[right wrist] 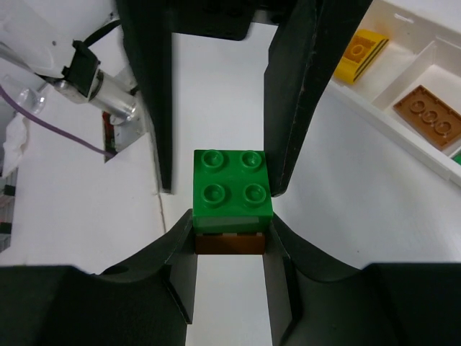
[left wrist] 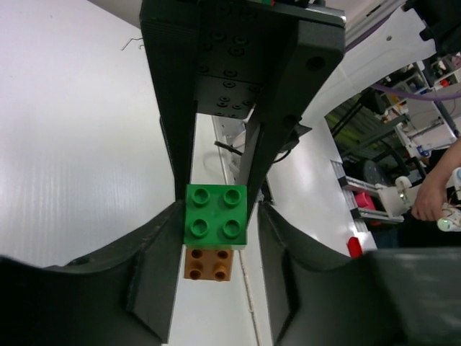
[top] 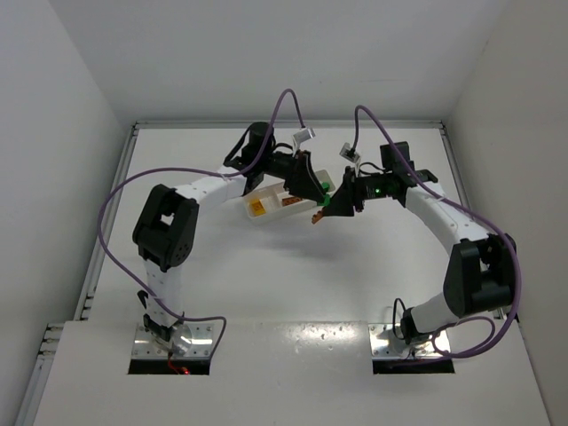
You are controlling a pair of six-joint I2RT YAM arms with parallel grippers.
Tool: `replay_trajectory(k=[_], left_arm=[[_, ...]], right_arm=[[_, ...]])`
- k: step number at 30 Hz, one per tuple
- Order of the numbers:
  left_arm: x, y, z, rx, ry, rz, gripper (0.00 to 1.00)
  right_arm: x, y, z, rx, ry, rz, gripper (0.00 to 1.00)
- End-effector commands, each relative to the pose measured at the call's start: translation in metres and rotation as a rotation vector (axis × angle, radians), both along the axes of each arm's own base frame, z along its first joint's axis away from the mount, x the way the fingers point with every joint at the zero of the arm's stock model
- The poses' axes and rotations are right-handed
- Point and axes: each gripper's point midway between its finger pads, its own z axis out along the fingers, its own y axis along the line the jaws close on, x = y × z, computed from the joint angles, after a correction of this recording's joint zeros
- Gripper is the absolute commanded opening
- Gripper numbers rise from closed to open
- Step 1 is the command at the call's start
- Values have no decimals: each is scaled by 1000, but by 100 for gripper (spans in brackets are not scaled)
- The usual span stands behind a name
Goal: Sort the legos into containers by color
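Right end effector (right wrist: pixel 230 223) clenched on the lego stack (top: pixel 321 208); left end effector (left wrist: pixel 220 213) closing on it from the opposite side. The square green brick (right wrist: pixel 232 189) sits on top with its studs up. In the left wrist view the brown brick (left wrist: pixel 209 264) juts toward 6 o'clock. In the top view the stack is just off the 3 o'clock end of the tray (top: pixel 273 211).

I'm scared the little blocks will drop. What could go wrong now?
1. The left gripper is closing in and the right gripper seems to pinch the joined bricks, green on brown. If those snap apart suddenly, one could slip out and fall beside the tray.
2. If they will not come apart, green and brown might land in one compartment, mixing the colors.
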Motion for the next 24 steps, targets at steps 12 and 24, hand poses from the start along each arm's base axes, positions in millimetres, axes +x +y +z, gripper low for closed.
replay_trajectory(k=[12,24], left_arm=[[-3,-6,18,-56,-77,-45,10],[66,4,51,-135,-148,63,5]], right_arm=[[9,8,26,54,-86,25,0],[-10,-7,-5,-11,-38,0,0]])
